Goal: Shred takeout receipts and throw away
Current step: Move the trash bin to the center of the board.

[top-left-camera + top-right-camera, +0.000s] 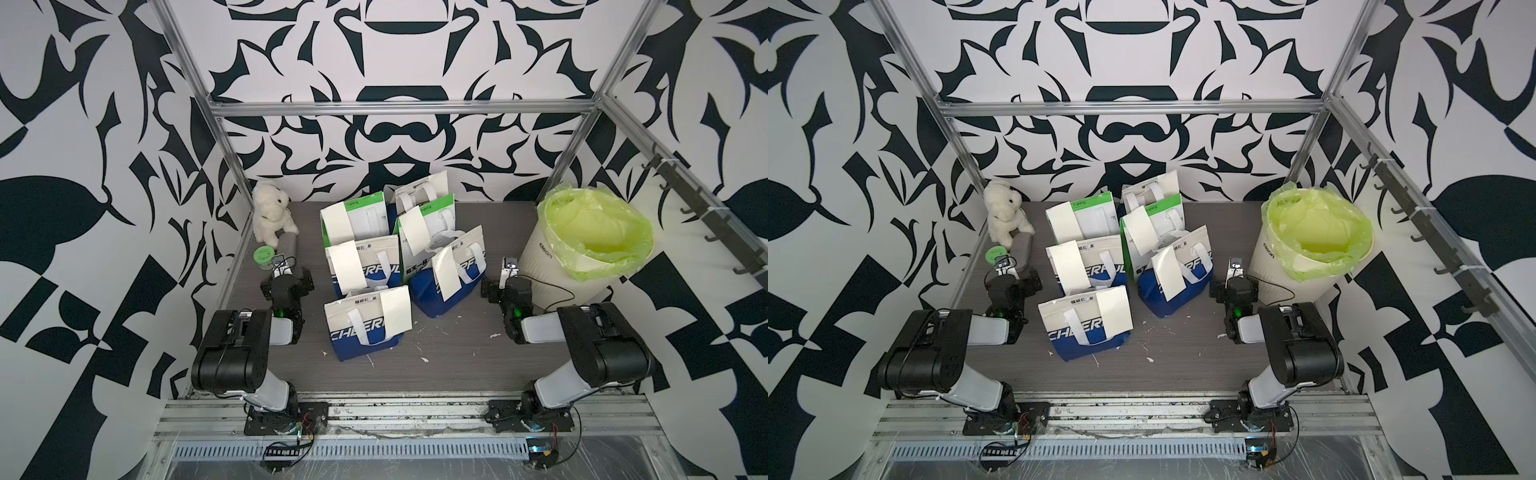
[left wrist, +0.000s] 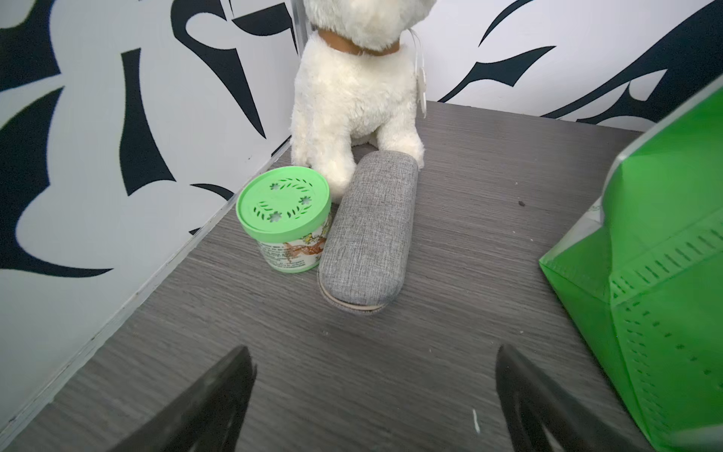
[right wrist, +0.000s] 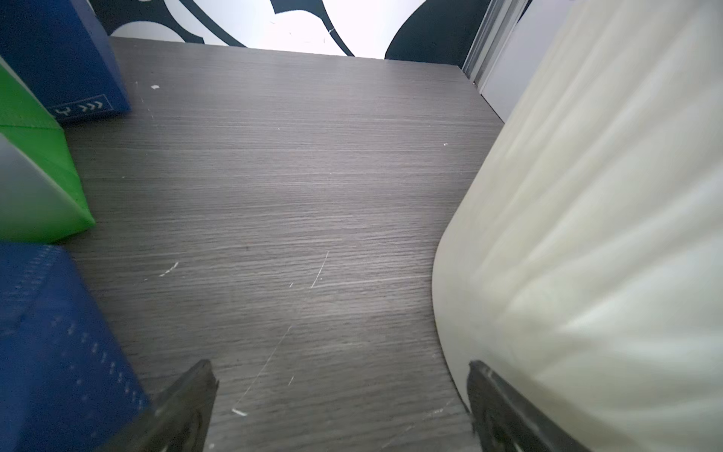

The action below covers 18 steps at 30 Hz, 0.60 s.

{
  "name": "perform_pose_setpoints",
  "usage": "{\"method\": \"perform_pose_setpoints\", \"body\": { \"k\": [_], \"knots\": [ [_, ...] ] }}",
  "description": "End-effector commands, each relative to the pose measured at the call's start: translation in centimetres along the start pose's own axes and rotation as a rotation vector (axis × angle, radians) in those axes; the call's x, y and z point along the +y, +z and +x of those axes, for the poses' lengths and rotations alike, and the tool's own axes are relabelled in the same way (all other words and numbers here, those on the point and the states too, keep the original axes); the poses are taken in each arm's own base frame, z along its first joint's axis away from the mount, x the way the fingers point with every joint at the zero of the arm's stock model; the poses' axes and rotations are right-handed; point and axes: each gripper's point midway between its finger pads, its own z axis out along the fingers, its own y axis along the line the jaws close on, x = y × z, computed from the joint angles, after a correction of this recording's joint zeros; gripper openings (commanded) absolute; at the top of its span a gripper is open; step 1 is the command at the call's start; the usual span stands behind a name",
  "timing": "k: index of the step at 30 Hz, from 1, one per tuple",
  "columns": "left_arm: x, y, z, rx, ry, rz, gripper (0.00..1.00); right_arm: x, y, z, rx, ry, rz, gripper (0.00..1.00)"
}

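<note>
At the centre of both top views, five receipts lie flat against the faces of handled bags, each slip whole and cream-white. The bags stand in a tight cluster on the grey table, blue-and-white ones toward the lower part of the frame and green-and-white ones behind them. Small white scraps dot the table just below the cluster. Left of the bags, the left gripper hangs low over the table with its fingers spread wide and nothing between them; its wrist view faces a green tin touching a grey case, with a white plush dog sitting just behind both in the corner. Right of the bags, the right gripper is likewise spread and empty, set between a blue bag and the bin. One of its fingers is just beside the bin's pale wall; whether they touch I cannot tell. The bin stands at the right of the top views, lined with a yellow-green liner.
</note>
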Motion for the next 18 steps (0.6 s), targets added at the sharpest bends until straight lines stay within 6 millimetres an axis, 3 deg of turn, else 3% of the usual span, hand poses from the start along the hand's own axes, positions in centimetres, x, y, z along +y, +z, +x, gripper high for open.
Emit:
{"method": "perform_pose_setpoints", "body": {
  "k": [1,18],
  "knots": [
    [0.11,0.15,-0.36,-0.017,0.0,-0.01,0.99,-0.18,-0.03,-2.26,-0.071,0.025,0.014,0.99],
    [0.43,0.49,-0.19,0.007,-0.024,0.005,0.99,-0.05,-0.1,-2.26,-0.076,0.023,0.011,0.99]
  ]
}}
